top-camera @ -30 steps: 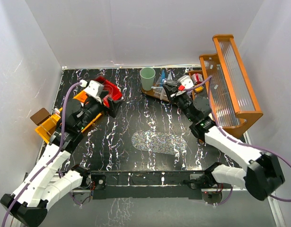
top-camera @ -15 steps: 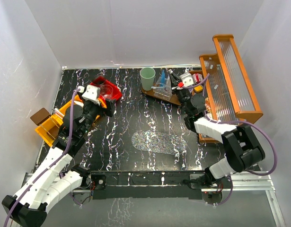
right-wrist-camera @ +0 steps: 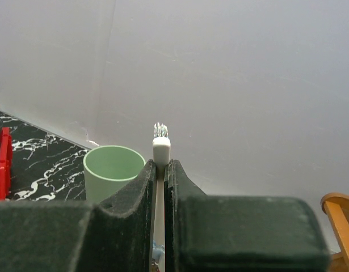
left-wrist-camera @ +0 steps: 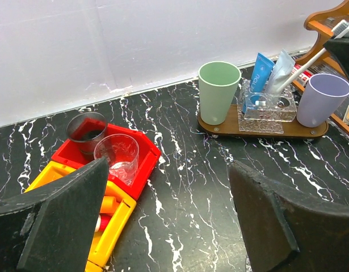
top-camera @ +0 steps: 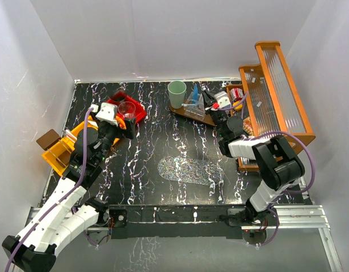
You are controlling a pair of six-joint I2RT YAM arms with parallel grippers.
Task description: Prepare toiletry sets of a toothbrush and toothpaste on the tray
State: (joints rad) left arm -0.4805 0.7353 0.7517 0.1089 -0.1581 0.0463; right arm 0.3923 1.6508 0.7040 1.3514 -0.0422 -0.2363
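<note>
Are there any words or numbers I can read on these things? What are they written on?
No text here reads clearly.
Blue tube: white letters, too blurred to read.
Green cup: nothing written on it.
Lilac cup: nothing written on it.

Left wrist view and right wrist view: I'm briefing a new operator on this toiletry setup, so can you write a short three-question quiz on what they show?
1. True or false: the right gripper is shut on a toothbrush.
2. In the left wrist view, the front cup in the red bin is: A green; B lilac; C clear glass.
3. Fill in: the left gripper is ____, with nothing between its fingers.

Key: 1 true; 2 C; 3 open.
</note>
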